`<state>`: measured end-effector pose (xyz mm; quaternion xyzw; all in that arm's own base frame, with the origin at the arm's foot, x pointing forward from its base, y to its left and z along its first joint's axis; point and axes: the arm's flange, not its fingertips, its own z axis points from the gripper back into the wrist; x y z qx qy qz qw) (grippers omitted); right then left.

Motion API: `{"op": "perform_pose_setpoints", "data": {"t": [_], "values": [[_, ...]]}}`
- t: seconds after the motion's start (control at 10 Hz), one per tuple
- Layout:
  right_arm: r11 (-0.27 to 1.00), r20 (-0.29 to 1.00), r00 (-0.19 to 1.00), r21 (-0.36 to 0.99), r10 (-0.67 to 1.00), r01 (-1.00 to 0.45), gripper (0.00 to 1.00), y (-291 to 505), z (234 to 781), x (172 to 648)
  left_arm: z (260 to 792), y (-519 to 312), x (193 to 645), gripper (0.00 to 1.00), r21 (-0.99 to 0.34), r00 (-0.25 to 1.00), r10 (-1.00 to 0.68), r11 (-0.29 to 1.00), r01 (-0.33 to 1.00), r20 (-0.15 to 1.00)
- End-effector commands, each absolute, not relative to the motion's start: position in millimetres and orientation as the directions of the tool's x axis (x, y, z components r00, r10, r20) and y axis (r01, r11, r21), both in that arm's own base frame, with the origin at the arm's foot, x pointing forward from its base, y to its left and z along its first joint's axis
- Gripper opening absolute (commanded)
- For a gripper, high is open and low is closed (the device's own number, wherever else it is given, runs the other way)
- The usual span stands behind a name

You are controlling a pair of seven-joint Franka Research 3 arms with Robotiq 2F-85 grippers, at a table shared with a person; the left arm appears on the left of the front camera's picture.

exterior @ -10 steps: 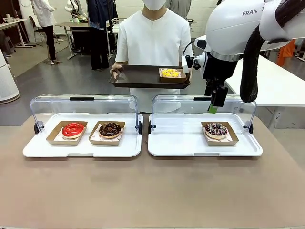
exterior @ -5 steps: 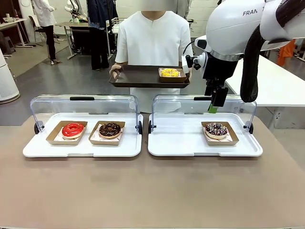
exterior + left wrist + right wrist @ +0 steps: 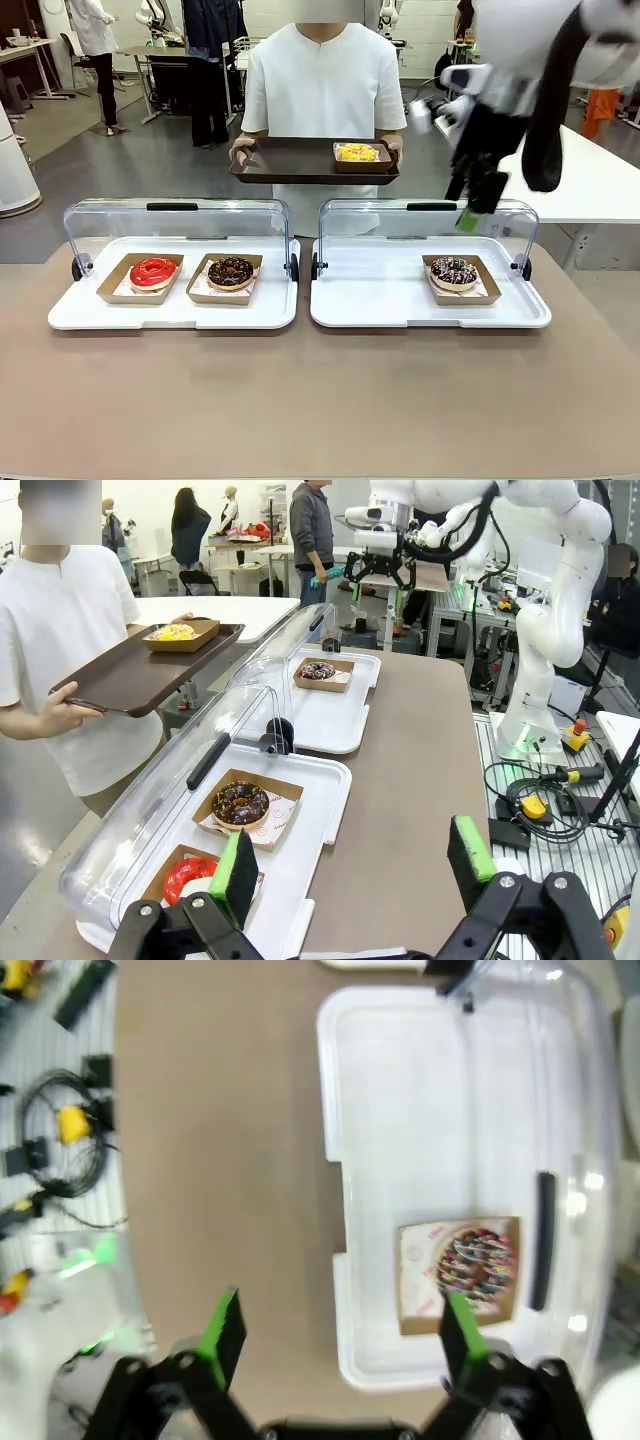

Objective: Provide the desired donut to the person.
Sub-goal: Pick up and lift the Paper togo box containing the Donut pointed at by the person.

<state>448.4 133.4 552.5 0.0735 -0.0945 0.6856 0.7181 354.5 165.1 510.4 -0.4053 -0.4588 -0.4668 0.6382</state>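
Rightward has swung the right arm's black, green-padded fingers [image 3: 466, 217], apart and empty, upper right; left fingers [image 3: 235, 875] apart too. Yellow-glazed round donut [image 3: 357, 152] rests upper centre on the person's [image 3: 322, 80] flat brown tray [image 3: 285, 165].

Setting: a robotics lab in an open hall, staged as a donut counter. Evidence: a white robot arm [image 3: 548, 630] stands at the end of the brown surface [image 3: 300, 400], with loose cables [image 3: 505, 780] and small yellow devices [image 3: 533, 807] on the metal platform by its base, and a white work table [image 3: 590, 180] behind on the grey floor [image 3: 150, 180]. On the surface, two white display trays [image 3: 370, 300] with clear hinged lids [image 3: 180, 220] hold donuts [image 3: 231, 270] in cardboard boats. A person [image 3: 322, 90] stands opposite holding a brown serving tray [image 3: 290, 160].
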Motion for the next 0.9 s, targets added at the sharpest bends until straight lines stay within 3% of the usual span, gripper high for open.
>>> {"op": "perform_pose_setpoints", "data": {"t": [0.0, 0.3, 0.5, 0.8], "values": [[0.063, 0.456, 0.09, 0.075, 0.885, -0.995, 1.0, 66, 574, 460, 512, 166, 353, 1.0, -0.085, 0.137, -0.219, 0.233, 0.969, 0.966], [0.131, 0.727, 0.114, 0.033, 0.677, -0.991, 1.0, -51, 589, 446, 512, 166, 353, 1.0, -0.085, 0.137, -0.219, 0.233, 0.969, 0.966], [0.181, 0.777, 0.056, -0.076, 0.627, -0.98, 1.0, -119, 582, 427, 512, 166, 353, 1.0, -0.085, 0.137, -0.219, 0.233, 0.969, 0.966], [0.19, 0.865, -0.021, -0.133, 0.501, -0.973, 1.0, -195, 556, 401, 512, 166, 353, 1.0, -0.085, 0.137, -0.219, 0.233, 0.969, 0.966]]}}
